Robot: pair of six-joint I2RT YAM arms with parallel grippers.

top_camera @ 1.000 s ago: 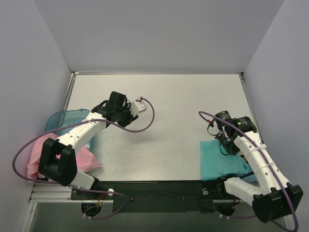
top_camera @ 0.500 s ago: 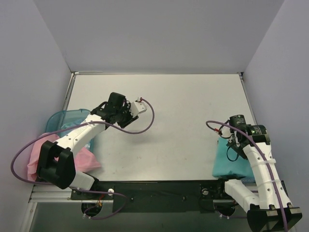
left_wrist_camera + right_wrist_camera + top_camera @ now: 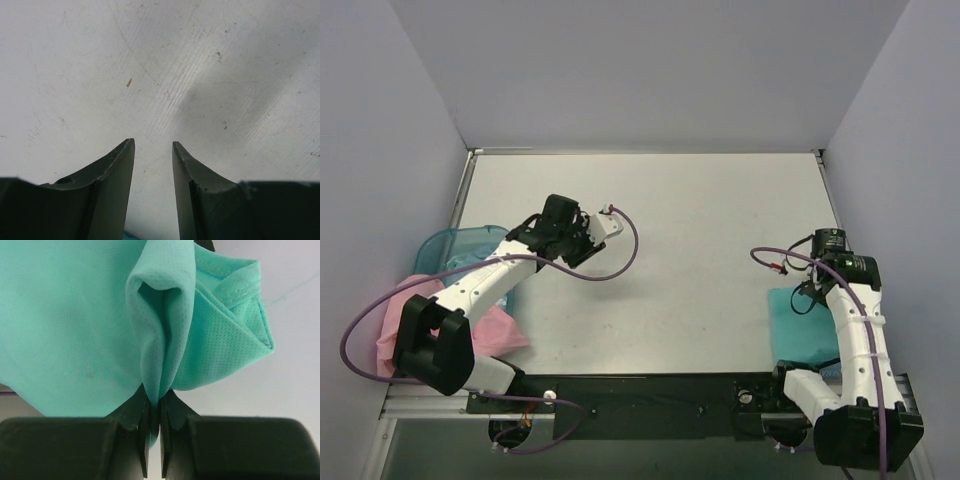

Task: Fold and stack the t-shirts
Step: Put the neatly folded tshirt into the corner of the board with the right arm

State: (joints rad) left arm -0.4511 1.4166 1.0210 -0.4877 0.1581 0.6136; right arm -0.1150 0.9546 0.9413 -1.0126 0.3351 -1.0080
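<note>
Cloth is lying along the table's (image 3: pixel 720 200) near edge in the top view: soft teal-green t-shirt (image 3: pixel 800 322) right, pale pink t-shirt (image 3: pixel 495 330) left. Left wrist: I am watching the left tool (image 3: pixel 153 146) hovering slightly parted, empty. Right wrist: the right tool (image 3: pixel 155 402) is pinching a teal-green fold.

My right arm (image 3: pixel 855 325) reaches over the teal shirt (image 3: pixel 800 328) at the table's (image 3: pixel 700 200) near right edge; the pink shirt (image 3: pixel 492 328) lies far left by a blue tub (image 3: pixel 448 245).

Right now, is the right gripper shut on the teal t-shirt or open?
Shut on it. The right gripper pinches a bunched fold of the teal t-shirt; its jaws stand closed on the cloth.
</note>
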